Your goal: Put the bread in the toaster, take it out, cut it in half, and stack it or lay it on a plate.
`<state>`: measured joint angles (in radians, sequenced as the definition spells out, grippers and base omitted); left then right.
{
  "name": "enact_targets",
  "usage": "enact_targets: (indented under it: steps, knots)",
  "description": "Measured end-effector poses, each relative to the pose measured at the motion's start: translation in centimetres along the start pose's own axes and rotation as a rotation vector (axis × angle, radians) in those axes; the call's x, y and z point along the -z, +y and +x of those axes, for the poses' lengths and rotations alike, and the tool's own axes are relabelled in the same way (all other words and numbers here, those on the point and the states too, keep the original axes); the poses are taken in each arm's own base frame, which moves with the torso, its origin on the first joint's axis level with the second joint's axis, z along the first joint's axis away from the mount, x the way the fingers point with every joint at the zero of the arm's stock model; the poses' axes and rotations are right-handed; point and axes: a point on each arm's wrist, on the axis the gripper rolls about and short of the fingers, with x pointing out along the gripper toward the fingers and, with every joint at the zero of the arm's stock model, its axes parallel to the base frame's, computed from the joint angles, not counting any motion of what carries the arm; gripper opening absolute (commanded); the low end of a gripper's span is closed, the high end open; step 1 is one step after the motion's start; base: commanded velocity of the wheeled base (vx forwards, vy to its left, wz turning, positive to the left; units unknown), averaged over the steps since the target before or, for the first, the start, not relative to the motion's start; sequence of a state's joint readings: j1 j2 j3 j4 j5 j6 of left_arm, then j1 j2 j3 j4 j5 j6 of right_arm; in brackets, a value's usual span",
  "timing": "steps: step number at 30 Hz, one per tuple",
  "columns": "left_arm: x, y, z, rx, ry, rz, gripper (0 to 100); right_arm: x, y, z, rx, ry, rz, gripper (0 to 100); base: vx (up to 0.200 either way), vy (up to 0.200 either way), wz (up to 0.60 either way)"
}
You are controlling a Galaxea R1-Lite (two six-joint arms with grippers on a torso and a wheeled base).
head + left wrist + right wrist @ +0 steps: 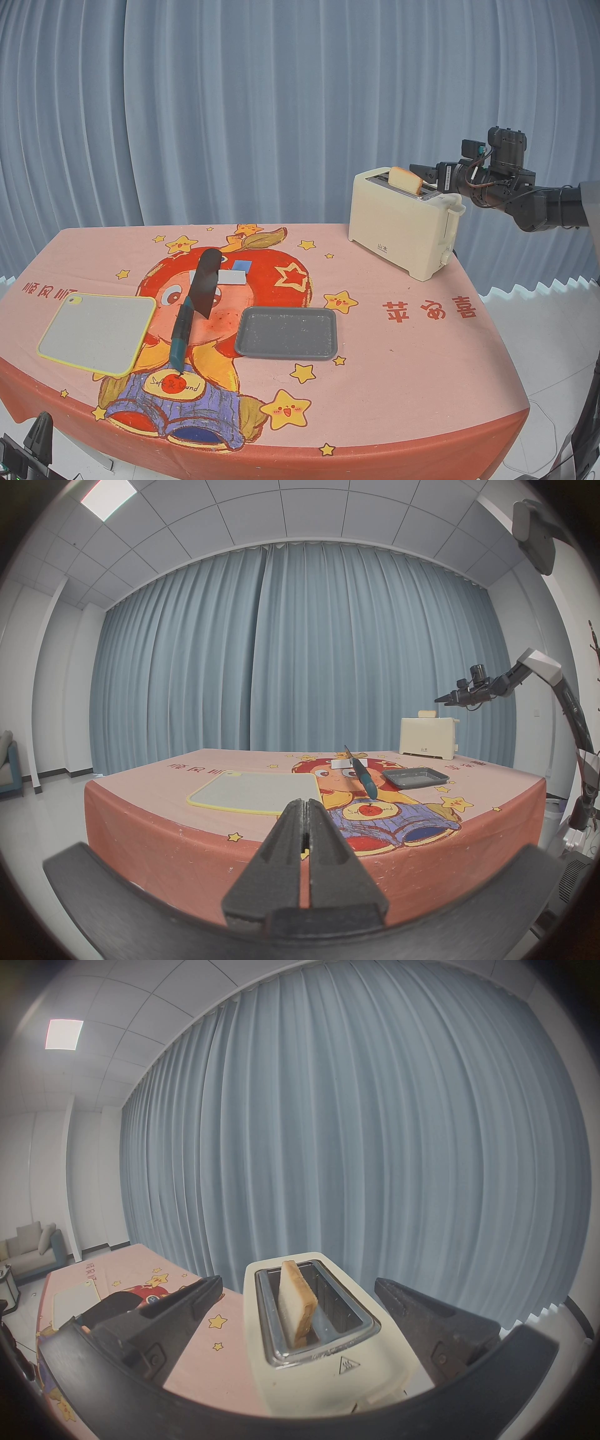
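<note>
Bread [405, 180] upright in toaster [400, 231] slot.
Your right claw [297, 1284] stands wide just beside it; left claw [305, 811] pinched closed.

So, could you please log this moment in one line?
toasted bread slice standing in cream plastic toaster slot | right tool open near bread | left tool shut, off table

Bright even light from ceiling panel [108, 497]; soft shadows; fisheye bending, dark corners.
</note>
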<state>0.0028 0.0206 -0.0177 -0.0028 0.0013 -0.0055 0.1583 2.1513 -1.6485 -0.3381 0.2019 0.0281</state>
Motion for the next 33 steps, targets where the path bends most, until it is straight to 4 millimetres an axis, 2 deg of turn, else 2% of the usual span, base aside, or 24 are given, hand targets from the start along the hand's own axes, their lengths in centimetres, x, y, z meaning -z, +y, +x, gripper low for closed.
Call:
enact_targets:
  steps: [11,28,29,33]
  knots:
    - [0.0,0.0,0.0,0.000,0.000,0.000,0,1.8,-1.2,3.1,0.004,0.040,0.009,100,0.000,0.000,0.00]
    - [0.0,0.0,0.0,0.000,0.000,0.000,0,2.5,-1.2,4.4,0.000,0.041,0.000,100,0.000,0.000,0.00]
    - [0.0,0.0,0.0,0.000,0.000,0.000,0,2.5,-1.2,4.4,0.000,0.042,0.000,0,0.000,0.000,0.00]
    - [0.0,0.0,0.0,0.000,0.000,0.000,0,2.6,-1.2,4.5,0.000,0.043,0.000,0,0.000,0.000,0.00]
